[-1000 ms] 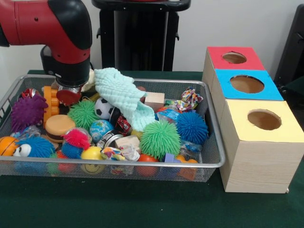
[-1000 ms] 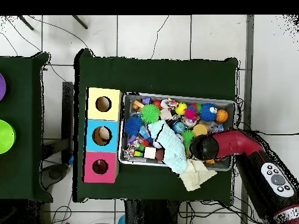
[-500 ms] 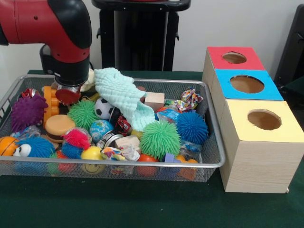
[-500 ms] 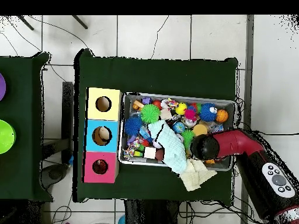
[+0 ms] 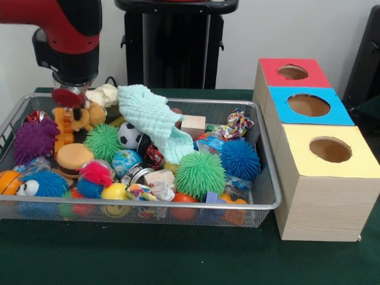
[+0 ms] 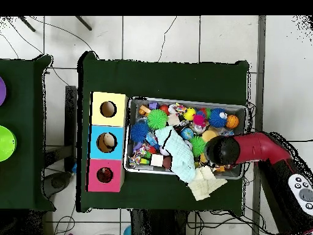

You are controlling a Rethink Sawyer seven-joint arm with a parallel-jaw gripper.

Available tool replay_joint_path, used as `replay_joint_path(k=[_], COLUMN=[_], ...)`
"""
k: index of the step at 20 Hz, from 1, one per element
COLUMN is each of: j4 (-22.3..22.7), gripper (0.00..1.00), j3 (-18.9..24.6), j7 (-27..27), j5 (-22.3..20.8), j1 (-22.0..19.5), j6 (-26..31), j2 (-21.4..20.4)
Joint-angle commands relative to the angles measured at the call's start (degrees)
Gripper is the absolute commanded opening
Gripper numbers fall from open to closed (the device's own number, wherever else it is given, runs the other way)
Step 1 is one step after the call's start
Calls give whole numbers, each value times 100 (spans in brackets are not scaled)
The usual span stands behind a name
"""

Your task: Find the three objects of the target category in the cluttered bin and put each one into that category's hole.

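Here, mint cloth across cluttered bin

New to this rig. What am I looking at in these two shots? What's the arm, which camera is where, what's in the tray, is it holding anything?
It is one red and black robot arm with a gripper at its end. The front view looks across the table at the robot; the overhead view looks straight down, with the robot's arm reaching in from the right.

On the green table sits a wire-mesh bin full of toys: spiky rubber balls, a toy burger, a small football, a mint cloth. Beside it stand wooden boxes with round holes, the red-panelled hole farthest back.

The gripper hangs over the bin's far corner, right above a tan-orange plush bear. Whether it grips the bear cannot be told.
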Motion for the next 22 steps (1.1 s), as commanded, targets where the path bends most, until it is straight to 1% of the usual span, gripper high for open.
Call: replay_joint_path(k=[1, 5, 7, 9, 11, 14, 17, 19, 22], j4=[77, 69, 129, 279, 549, 850, 1160, 1426, 1820], gripper=[0, 0, 0, 0, 0, 0, 0, 0, 0], j3=[376, 456, 557, 703, 862, 1036, 1128, 1164, 1237], j7=[-1303, -1215, -1132, -990, -863, -696, -421, -146, 133], j5=[387, 593, 827, 1159, 1476, 1755, 1949, 2087, 2289], j1=[172, 202, 150, 40, -124, -260, -288, -251, -238], j6=[827, 934, 926, 858, 695, 453, 314, 216, 121], j2=[-468, -464, -469, -506, -589, -641, -724, -833, -1130])
